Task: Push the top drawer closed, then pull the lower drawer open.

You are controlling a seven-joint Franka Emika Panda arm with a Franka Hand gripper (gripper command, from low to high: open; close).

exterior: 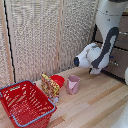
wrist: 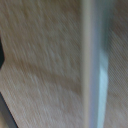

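A red wire basket (exterior: 25, 104) sits nearest on the wooden table (exterior: 95, 100), then a snack packet (exterior: 49, 86), a red bowl (exterior: 58, 79) and 1 pink cup (exterior: 73, 84), while the white arm reaches toward dark drawers (exterior: 118, 64) at the exterior view's right edge, jaws hidden, grip unclear.

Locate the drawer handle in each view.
Exterior view: handle barely shows, a silver glint beside the arm, at the exterior view's right.
Wrist view: handle close up, a blurred silver bar crossing the frame.
Shared landmark: brown drawer front; which drawer, unclear.
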